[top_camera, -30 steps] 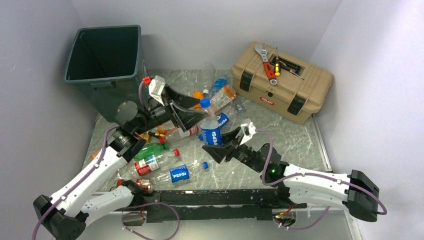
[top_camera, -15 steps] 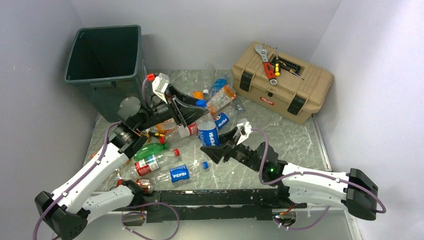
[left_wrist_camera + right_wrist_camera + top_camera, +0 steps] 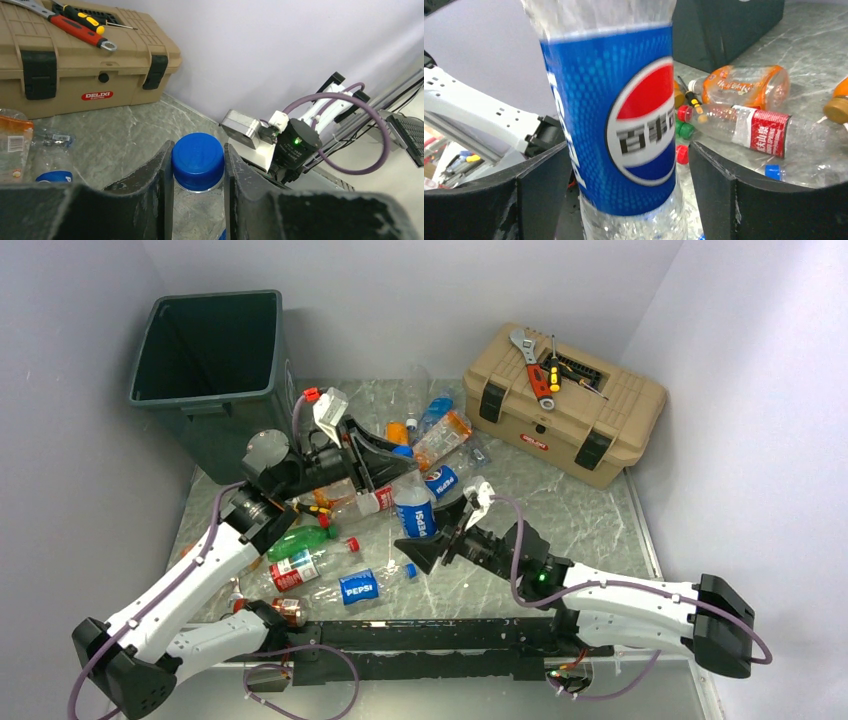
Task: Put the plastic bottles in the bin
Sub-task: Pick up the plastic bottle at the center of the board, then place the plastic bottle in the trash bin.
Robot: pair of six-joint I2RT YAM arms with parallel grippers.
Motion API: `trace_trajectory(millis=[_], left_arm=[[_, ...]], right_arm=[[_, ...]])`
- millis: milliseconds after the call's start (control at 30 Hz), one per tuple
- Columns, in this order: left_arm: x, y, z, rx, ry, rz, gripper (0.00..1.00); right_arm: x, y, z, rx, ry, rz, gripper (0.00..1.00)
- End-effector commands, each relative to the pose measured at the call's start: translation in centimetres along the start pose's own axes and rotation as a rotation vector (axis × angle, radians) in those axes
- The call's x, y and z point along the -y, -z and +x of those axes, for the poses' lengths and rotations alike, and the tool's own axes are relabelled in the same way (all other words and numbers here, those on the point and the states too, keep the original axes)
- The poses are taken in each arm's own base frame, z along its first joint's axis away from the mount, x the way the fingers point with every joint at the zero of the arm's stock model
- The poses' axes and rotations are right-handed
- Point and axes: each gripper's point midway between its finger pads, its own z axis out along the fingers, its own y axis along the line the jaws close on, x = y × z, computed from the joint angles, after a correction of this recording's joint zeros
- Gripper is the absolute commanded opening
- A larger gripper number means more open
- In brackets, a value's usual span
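A clear Pepsi bottle with a blue label hangs upright over the middle of the table. My left gripper is shut on its blue cap, one finger pressed on each side. My right gripper is open around the bottle's labelled body, with a gap on both sides. The dark green-grey bin stands at the far left, behind the left arm. Other plastic bottles lie on the table: an orange one, a green one and a red-labelled one.
A tan toolbox with a wrench and screwdrivers on its lid sits at the back right. A flattened Pepsi bottle lies near the front. A yellow-handled screwdriver lies among the bottles. Walls close in on three sides.
My left gripper has closed on the bottle's blue cap. My right gripper has opened off the bottle's body and dropped a little toward the front. The bottle has shifted slightly left.
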Motion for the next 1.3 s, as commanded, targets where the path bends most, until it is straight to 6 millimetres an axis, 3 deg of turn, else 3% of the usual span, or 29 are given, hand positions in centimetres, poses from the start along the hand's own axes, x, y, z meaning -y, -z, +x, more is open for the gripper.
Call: trace_trajectory(millis=[0, 100, 200, 400, 567, 633, 767, 867, 933, 1200, 1267], left_arm=[[1.4, 0.4, -2.2, 0.04, -0.09, 0.015, 0.0], [1.2, 1.1, -3.4, 0.055, -0.166, -0.044, 0.0], [1.1, 2.8, -6.1, 0.068, -0.304, -0.156, 0.0], [-0.6, 7.5, -15.3, 0.217, -0.63, -0.536, 0.0], [-3.1, 12.9, -23.6, 0.423, -0.803, -0.982, 0.0], [-2.4, 14.5, -27.1, 0.526, -0.913, -1.099, 0.0], [-3.1, 13.6, -30.7, 0.503, -1.02, -1.218, 0.0], [-5.3, 14.2, -32.9, 0.498, -1.001, -1.313, 0.0], [-7.9, 15.7, -33.8, 0.507, -0.913, -1.345, 0.0], [-15.8, 20.5, -34.4, 0.571, -0.76, -1.521, 0.0], [-17.6, 20.7, -34.2, 0.573, -0.753, -1.526, 0.0]], right_arm=[[-1.3, -0.7, -3.2, 0.039, -0.017, -0.004, 0.98], [-1.0, 0.1, -3.7, 0.007, -0.002, 0.037, 1.0], [-0.3, 1.7, -4.9, -0.02, 0.04, 0.105, 1.0], [3.4, 6.4, -7.6, 0.012, 0.001, 0.382, 1.0], [4.4, 8.0, -6.3, 0.015, 0.014, 0.398, 1.0], [4.6, 8.2, -5.3, -0.005, 0.013, 0.391, 1.0], [6.1, 8.5, -3.5, -0.033, -0.006, 0.454, 1.0], [7.0, 8.9, -2.7, -0.035, -0.014, 0.497, 1.0], [7.0, 9.1, -2.4, -0.035, -0.013, 0.484, 1.0], [6.3, 10.1, -0.8, -0.057, -0.023, 0.41, 1.0], [6.4, 10.3, -0.4, -0.061, -0.027, 0.407, 1.0]])
